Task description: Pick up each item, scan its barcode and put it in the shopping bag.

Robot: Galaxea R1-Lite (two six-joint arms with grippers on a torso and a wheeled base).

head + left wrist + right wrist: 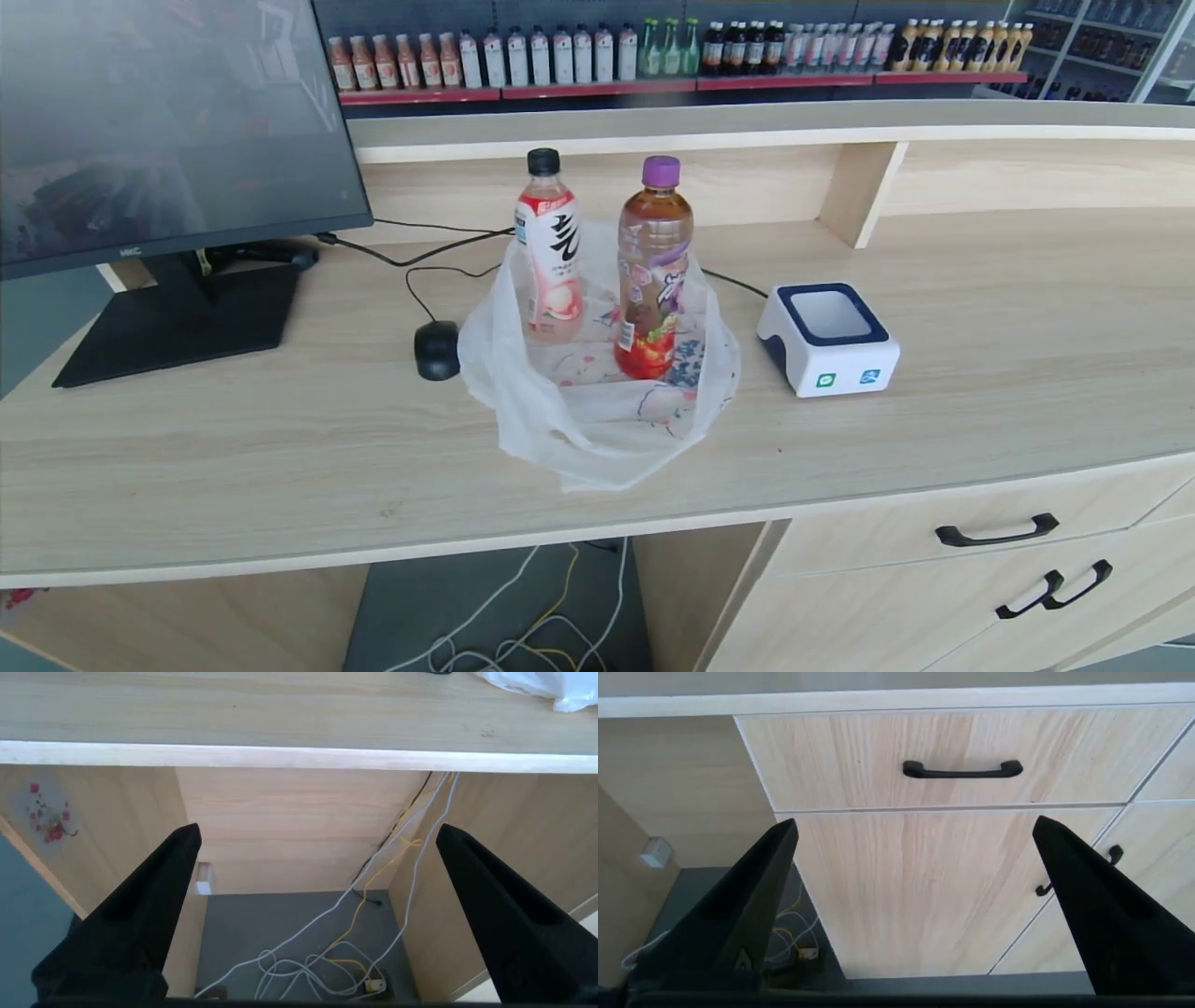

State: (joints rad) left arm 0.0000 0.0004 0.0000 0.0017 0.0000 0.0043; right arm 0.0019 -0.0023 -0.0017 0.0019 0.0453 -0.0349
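White thin plastic is spread open on the wooden counter (1027, 308): the shopping bag (597, 420). Both items are stood upright inside it, the black-capped bottle (549, 252) toward the bag's left side and the purple-capped bottle (653, 271) just beside it. The scanner (827, 338) is set just right of the bag, apart from it. The left gripper (318, 831) and the right gripper (915, 826) are held below the counter edge, on the robot's side of the bag, with jaws spread wide and nothing grasped. Bagging is judged finished, so no further pick seems called for.
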